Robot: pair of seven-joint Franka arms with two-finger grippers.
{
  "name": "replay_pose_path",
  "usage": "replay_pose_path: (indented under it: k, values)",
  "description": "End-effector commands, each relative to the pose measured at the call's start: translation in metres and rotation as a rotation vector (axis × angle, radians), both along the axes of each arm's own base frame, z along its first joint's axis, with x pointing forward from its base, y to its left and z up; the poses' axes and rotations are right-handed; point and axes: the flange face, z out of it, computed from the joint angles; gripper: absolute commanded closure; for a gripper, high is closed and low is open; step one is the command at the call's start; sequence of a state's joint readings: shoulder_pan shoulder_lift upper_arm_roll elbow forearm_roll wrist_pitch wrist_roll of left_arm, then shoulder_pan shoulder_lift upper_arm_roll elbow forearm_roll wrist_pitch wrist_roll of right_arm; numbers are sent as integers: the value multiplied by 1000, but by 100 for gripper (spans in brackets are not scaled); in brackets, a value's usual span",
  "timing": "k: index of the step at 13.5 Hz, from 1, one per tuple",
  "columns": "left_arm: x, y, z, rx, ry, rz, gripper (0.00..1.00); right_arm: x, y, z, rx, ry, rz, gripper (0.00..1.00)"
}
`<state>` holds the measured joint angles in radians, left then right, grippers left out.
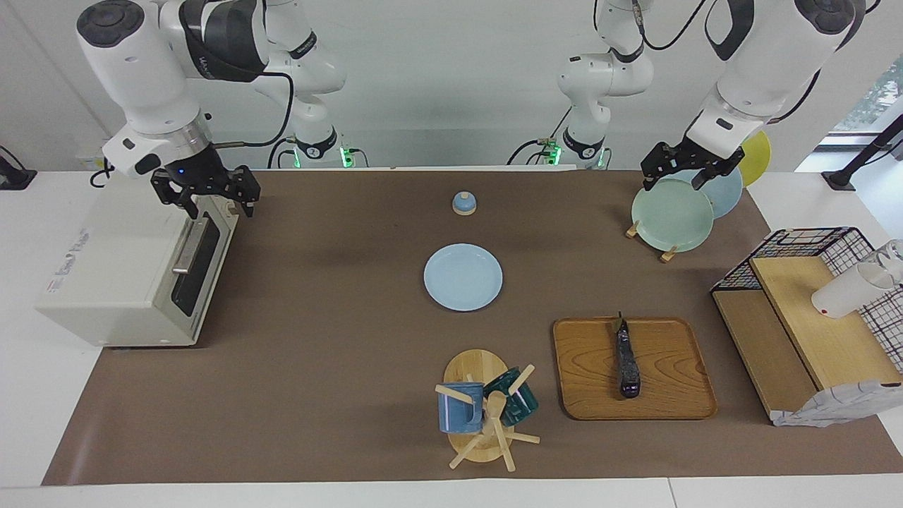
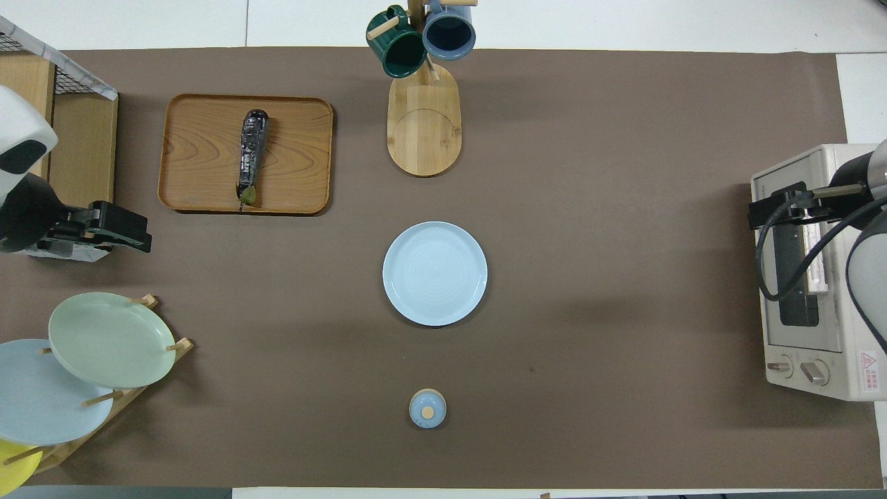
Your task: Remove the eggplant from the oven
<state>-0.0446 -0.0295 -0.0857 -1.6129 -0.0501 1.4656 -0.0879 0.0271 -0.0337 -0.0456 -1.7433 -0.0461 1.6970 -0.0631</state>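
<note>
Purple eggplant (image 1: 626, 361) on wooden tray (image 1: 670, 402); oven (image 2: 811, 305) knobs overhead only; left hand (image 1: 683, 170), right hand (image 1: 206, 199) both released.

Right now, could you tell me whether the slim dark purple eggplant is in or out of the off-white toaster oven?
Out. The slim dark purple eggplant lies on the wooden tray, well apart from the off-white toaster oven.

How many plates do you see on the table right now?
4: a pale blue round plate lying flat mid-table, and a green plate, a blue plate and a yellow plate standing in the wooden rack at the left arm's end. More may be hidden.
</note>
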Motion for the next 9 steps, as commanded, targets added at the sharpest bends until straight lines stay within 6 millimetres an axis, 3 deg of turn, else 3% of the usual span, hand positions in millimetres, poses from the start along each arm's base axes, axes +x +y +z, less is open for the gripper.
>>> replay_pose_path:
  k: [1,9]
  values:
    - [-4,2,-7,24,27,6,0,-5,-12,-1,28,5,-16,0]
    - [-3,-3,-8,21,8,-7,0,-5,-8,4,28,-11,-7,0]
